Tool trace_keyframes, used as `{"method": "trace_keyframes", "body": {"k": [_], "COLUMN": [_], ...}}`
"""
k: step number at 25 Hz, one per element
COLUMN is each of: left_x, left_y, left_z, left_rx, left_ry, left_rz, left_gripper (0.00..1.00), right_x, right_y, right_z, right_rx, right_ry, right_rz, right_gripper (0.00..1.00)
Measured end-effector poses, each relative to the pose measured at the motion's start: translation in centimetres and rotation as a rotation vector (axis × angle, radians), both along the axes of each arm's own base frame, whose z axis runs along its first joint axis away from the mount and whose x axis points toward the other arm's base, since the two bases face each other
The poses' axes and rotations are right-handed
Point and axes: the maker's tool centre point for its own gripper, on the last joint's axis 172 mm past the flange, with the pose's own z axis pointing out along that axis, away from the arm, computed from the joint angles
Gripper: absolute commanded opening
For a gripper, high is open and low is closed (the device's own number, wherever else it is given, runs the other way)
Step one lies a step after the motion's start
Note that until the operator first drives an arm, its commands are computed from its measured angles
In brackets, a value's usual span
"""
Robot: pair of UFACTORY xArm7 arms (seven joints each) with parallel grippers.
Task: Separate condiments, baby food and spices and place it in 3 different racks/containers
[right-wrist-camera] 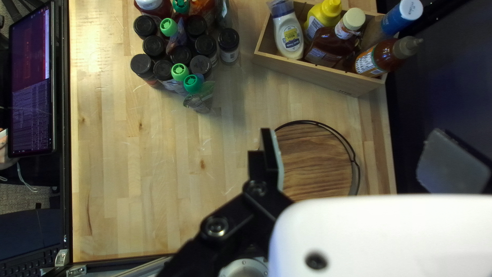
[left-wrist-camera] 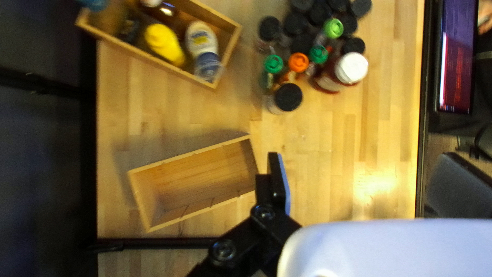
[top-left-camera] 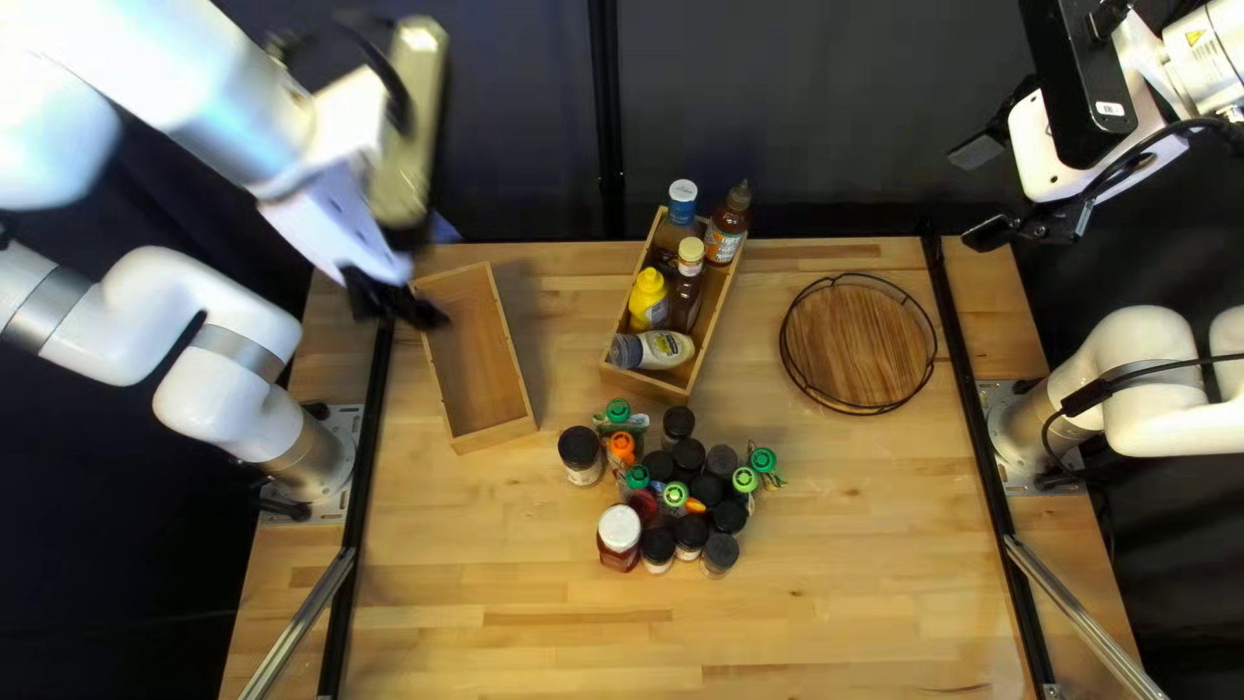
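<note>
Right wrist view, round rack (right-wrist-camera: 320,166) ahead of right end effector (top-left-camera: 982,192) (fingers wide)

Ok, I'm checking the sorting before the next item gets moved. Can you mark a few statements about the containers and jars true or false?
1. The yellow bottle is in the wooden crate. True.
2. The round tray holds several jars. False: nothing stands on the round tray.
3. The white-lidded jar is on the table, beside black-lidded jars. True.
4. The orange-topped container is inside the rectangular box. False: the orange-topped container is in the cluster on the table; the rectangular box has nothing in it.
5. The right gripper is open. True.
</note>
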Motion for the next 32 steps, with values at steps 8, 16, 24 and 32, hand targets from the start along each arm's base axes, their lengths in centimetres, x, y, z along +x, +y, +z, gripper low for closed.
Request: {"method": "trace_keyframes", "body": {"k": [8, 16, 24, 32], "left_x": [3.0, 4.6, 5.9, 8.0], "left_y": [-8.6, -13.7, -15.0, -13.0], "left_z": [-4.8, -9.2, -15.6, -21.8], "left_rx": [0.100, 0.100, 0.083, 0.078], "left_ry": [0.090, 0.099, 0.075, 0.087], "left_rz": [-0.064, 0.233, 0.517, 0.678], "left_gripper": [1.00, 1.00, 1.00, 1.00], "right_x": [0.0, 0.0, 0.0, 0.0], "right_y": [0.0, 0.0, 0.0, 0.0], "right_z": [0.0, 0.0, 0.0, 0.0], "right_rx": [0.000, 0.000, 0.000, 0.000], "right_ry": [0.000, 0.000, 0.000, 0.000], "right_rz": [0.000, 0.000, 0.000, 0.000], "right_gripper": [1.00, 1.00, 1.00, 1.00]}}
